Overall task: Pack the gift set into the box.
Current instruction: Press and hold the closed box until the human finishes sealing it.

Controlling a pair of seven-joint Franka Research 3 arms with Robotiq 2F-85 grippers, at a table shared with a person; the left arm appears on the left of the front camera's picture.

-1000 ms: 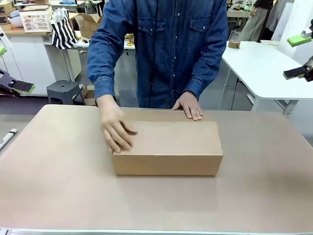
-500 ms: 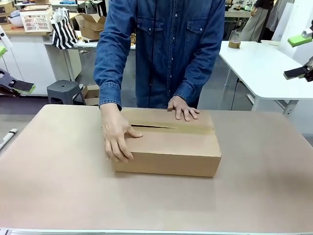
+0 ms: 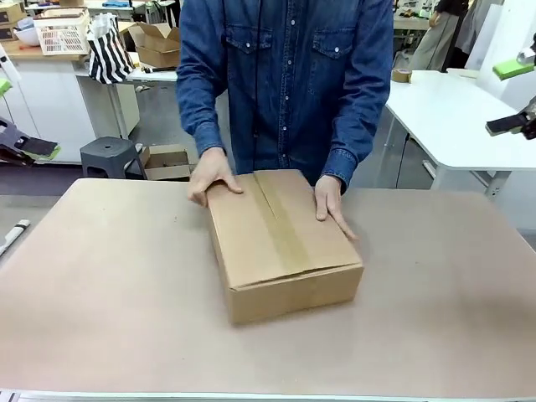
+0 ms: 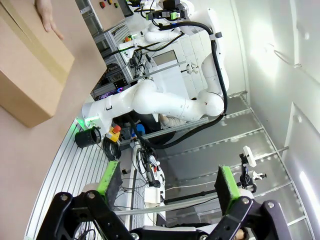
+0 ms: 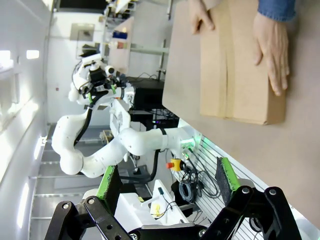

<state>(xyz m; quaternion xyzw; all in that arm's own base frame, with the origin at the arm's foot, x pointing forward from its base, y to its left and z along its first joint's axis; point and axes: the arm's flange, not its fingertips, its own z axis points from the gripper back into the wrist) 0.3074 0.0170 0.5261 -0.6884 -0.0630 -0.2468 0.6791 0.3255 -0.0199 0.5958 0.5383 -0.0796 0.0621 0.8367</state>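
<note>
The box (image 3: 280, 243) lies on the tan table with its flaps shut and a strip of tape along the top seam, one short end facing me. The person's hands (image 3: 213, 176) rest on its far corners. The gift set is hidden. My left gripper (image 3: 21, 117) hangs open off the table's left edge, and in the left wrist view its fingers (image 4: 167, 185) stand apart with nothing between them and the box (image 4: 30, 65) far off. Off the right edge my right gripper (image 3: 509, 97) is also open. It (image 5: 166, 180) looks at the box (image 5: 240, 65) from a distance.
The tan table (image 3: 100, 293) has bare room all round the box. A white table (image 3: 452, 117) stands at the back right. A grey stool (image 3: 111, 157) and a small open carton (image 3: 166, 161) sit on the floor behind the left side.
The person has turned the box about a quarter turn, so a short end now faces me, and both hands have shifted to its far corners. Neither gripper has moved.
</note>
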